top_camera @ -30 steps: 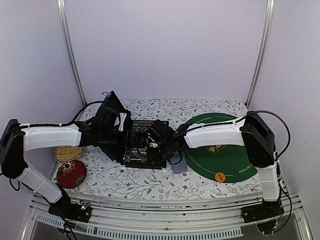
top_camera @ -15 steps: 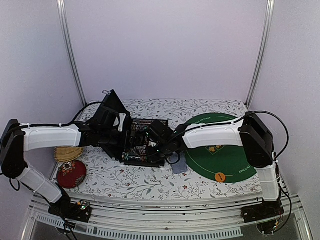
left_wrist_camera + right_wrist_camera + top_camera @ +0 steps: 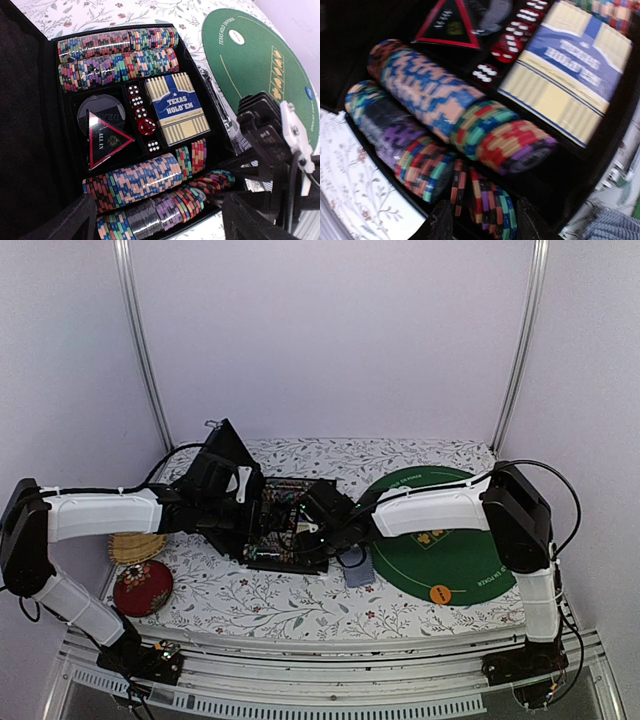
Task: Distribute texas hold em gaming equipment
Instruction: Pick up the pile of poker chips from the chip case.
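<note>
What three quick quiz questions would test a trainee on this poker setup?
1. True or false: the left gripper is shut.
2. The card box sits: A in the case, B under it, C beside it.
3. Fill in: the orange disc lies on the green ___.
Key: 1 false; 2 A; 3 mat.

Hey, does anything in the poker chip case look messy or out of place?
Yes. At the case's near right corner a small clump of chips leans askew, apart from the packed rows, between the right gripper's fingers. One red die also sits crooked in its row. Everything else in the case looks neatly seated.
</note>
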`<state>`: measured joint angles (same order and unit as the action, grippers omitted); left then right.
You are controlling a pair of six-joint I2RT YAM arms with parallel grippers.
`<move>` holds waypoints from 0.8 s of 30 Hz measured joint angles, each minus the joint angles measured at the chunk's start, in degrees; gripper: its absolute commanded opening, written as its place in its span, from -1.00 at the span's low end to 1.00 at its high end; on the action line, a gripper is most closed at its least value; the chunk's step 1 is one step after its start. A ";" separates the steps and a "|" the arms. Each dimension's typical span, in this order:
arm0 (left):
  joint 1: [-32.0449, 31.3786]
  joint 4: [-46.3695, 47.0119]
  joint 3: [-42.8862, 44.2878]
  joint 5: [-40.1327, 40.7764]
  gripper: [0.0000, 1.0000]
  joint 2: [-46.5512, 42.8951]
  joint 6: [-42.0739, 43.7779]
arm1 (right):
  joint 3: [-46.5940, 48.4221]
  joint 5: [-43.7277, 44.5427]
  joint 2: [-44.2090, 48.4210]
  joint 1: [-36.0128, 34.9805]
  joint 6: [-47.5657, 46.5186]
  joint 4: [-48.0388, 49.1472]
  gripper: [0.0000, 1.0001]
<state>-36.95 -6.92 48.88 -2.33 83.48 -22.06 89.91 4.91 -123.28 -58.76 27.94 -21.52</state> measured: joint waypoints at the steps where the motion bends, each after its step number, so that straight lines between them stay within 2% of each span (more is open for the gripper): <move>1: 0.00 0.17 -0.11 0.00 0.78 0.00 0.00 | 0.00 -1.07 -0.13 0.15 -0.26 0.55 -0.11; 6: 0.02 0.76 -1.14 -0.07 0.78 0.00 -0.02 | 0.00 -6.16 -0.87 1.05 -0.50 3.63 -0.05; 13: 0.48 0.94 -1.53 -0.28 0.78 0.02 0.02 | 1.57 -6.40 -1.77 1.38 -0.48 2.23 0.00; 17: 0.85 1.09 -1.53 -0.66 0.78 0.15 0.24 | 2.43 -6.12 -2.47 1.40 -0.52 2.01 0.17; 24: 1.09 1.14 -1.53 -1.27 0.78 0.15 0.66 | 2.05 -7.43 -2.82 1.90 -0.68 4.74 0.28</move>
<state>-35.86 -5.78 47.35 -3.60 83.64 -21.41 91.96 -2.52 -126.10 -56.86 27.27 -16.78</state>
